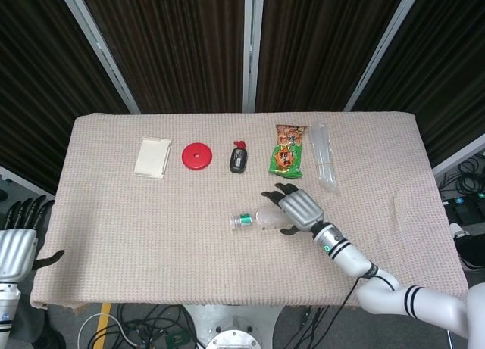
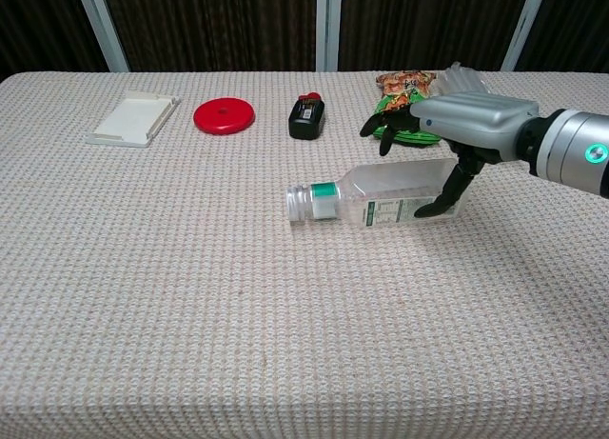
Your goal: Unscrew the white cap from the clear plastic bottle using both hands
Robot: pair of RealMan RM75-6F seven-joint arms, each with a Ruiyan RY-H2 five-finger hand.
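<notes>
The clear plastic bottle [image 2: 395, 193] lies on its side mid-table, its white cap [image 2: 299, 202] pointing left beside a green neck band; in the head view the bottle [image 1: 265, 217] is partly under my right hand. My right hand [image 2: 447, 125] hovers over the bottle's base end, fingers spread above it and the thumb [image 2: 447, 196] reaching down in front of it, gripping nothing. The same right hand [image 1: 299, 209] covers the bottle's right half in the head view. My left hand [image 1: 17, 239] stays off the table's left edge, fingers apart, holding nothing.
Along the back of the cloth-covered table [image 2: 190, 296] lie a white box [image 2: 133, 117], a red disc [image 2: 224, 114], a small black bottle [image 2: 305, 116], a green snack packet [image 2: 407, 106] and a clear plastic bundle [image 1: 324, 160].
</notes>
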